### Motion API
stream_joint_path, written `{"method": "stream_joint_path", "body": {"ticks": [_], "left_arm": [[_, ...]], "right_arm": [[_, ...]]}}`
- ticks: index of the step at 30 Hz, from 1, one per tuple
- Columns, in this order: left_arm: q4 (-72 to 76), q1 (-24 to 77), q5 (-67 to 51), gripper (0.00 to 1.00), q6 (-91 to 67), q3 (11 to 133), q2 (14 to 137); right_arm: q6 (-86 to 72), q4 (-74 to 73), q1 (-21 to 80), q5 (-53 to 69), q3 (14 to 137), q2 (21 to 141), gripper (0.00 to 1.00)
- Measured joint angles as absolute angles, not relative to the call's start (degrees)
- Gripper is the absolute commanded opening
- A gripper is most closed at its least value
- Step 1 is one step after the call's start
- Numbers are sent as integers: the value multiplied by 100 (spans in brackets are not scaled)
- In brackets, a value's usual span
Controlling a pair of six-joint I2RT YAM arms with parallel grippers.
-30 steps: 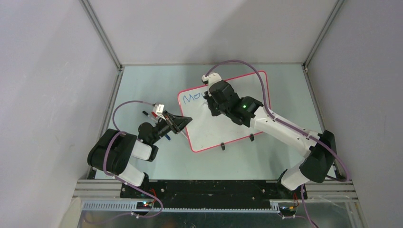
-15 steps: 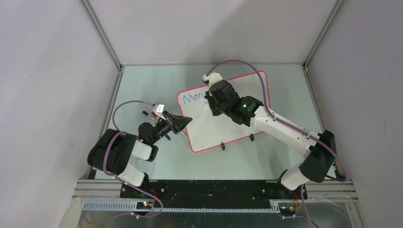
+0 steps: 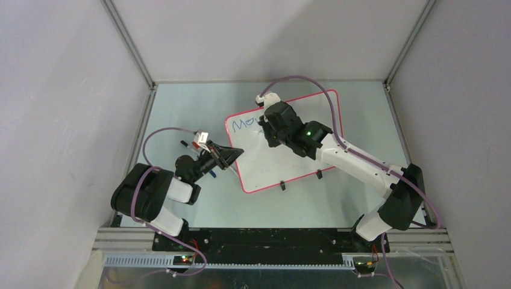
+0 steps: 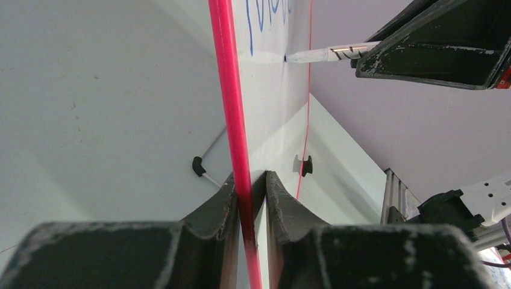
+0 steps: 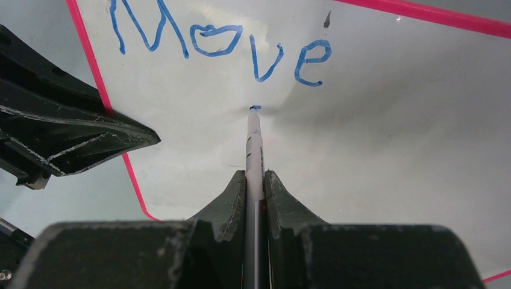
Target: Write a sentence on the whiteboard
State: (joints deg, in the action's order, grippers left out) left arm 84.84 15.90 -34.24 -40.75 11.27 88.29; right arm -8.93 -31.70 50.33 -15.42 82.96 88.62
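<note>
The whiteboard [image 3: 265,165] lies tilted on the table, white with a red-pink frame [image 4: 228,90]. My left gripper [image 3: 232,153] is shut on its left edge, and the frame runs between the jaws [image 4: 249,177]. Blue letters of the sentence [image 3: 246,124] show at the board's top left and read "Move" [image 5: 220,45] in the right wrist view. My right gripper [image 5: 255,174] is shut on a marker [image 5: 253,144]. The marker's blue tip touches the board just below the word, with a small blue dot there. From above, the right gripper [image 3: 269,131] covers the end of the word.
Two black clip feet [image 3: 282,185] [image 3: 319,174] stand on the board's near edge. Loose pens [image 3: 188,146] lie on the table by the left arm. Grey walls and metal rails close the table in on three sides.
My right gripper has moved slightly down with the marker. The left gripper and the board have not moved.
</note>
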Motion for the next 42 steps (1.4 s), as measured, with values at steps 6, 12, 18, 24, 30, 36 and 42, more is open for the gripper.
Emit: {"method": "stream_joint_path", "body": {"ticks": [6,12,18,24,30,36,42], "left_arm": [[8486,1590,-3424,15,-4075,1127,8829],[8479,1590,-3420,15,-4075,1127,8829],[8479,1590,-3420,14,-4075,1127,8829],[8482,1590,-3422,14,-4075,1127,8829],[8484,1590,-3424,14,-4075,1127,8829],[8484,1590,-3426,14,-4075,1127,8829],[8484,1590,-3426,14,-4075,1127,8829]], "right_arm": [[-895,-3273,5037,-1494,8296,8862,0],[-904,-3288,5054,-1472,8224,8862,0],[-937,-3345,5151,-1463,8132,8860,0],[-941,-3461,5203,-1468,8084,8860,0],[-941,-3562,5245,-1481,8066,8860,0],[-941,-3573,5247,-1474,8058,8847,0],[-939,-3551,5245,-1450,8058,8702,0]]}}
